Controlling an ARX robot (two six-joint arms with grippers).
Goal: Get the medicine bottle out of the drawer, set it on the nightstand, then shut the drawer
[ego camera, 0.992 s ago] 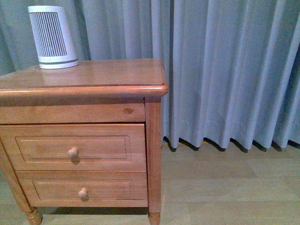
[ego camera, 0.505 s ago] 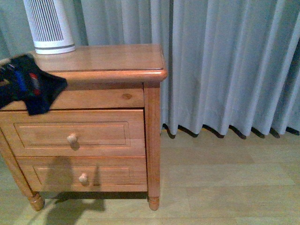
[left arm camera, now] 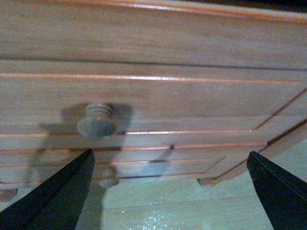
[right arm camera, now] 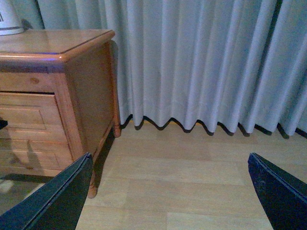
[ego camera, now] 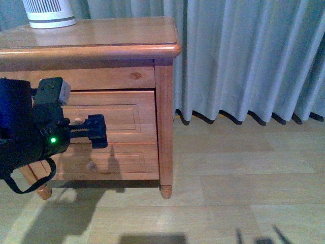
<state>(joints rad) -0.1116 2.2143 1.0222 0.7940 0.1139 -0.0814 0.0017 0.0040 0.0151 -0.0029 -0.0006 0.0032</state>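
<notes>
The orange-brown nightstand stands at the left. Its taller drawer, with a recessed panel front, is shut, so the medicine bottle is hidden. My left gripper is open and empty, right in front of this drawer, close to its round knob. In the left wrist view the knob sits just above and beside one finger, outside the open left gripper. My right gripper is open and empty over bare floor to the right of the nightstand.
A white ribbed cylindrical device stands at the back left of the nightstand top. The shorter drawer with its own knob lies below. A grey curtain hangs behind, over a pale wood floor.
The front view has dropped lower on the nightstand. My left arm has come in from the left and moved down to the taller drawer's knob.
</notes>
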